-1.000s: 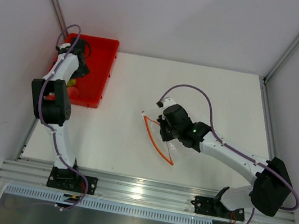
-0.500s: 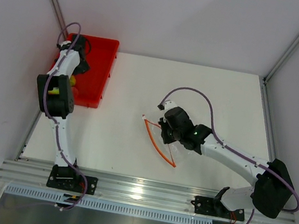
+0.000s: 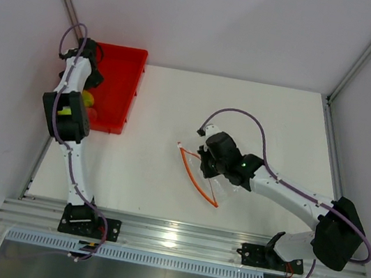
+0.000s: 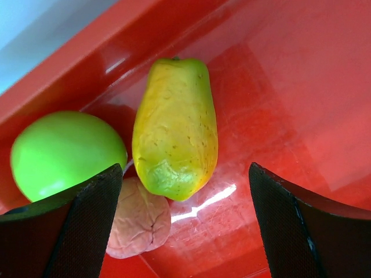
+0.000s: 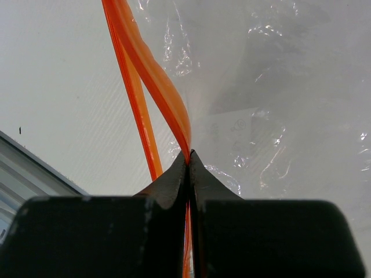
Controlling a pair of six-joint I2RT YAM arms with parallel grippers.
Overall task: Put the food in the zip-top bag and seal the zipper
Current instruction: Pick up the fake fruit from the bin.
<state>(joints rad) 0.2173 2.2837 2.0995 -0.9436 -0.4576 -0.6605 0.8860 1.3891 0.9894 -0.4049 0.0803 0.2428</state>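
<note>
Wide white table (image 3: pixel 176 109), and the action's split across it: the red tray (image 3: pixel 118 93) sits at the far-left corner, and the zip-top bag (image 5: pixel 278 104) lies well apart near the middle. There the right gripper (image 5: pixel 188 157) is pinched tight on the bag's zipper (image 5: pixel 148 69), the two orange strips standing parted. That's thin crinkly film, light and floppy, so the stiffer strip looks the sensible place to hold it. Over in the tray, the left gripper (image 4: pixel 182 174) hangs with fingers spread wide, nothing between them, right above the food huddled against the tray wall: yellow-orange papaya-shaped fruit (image 4: pixel 175 127) in the centre, green ball (image 4: pixel 64 153) just beside it, pinkish wrinkled one (image 4: pixel 139 223) tucked below. Glossy, hard-looking toys, likely slippery, so I'd take the papaya across its narrow width
</note>
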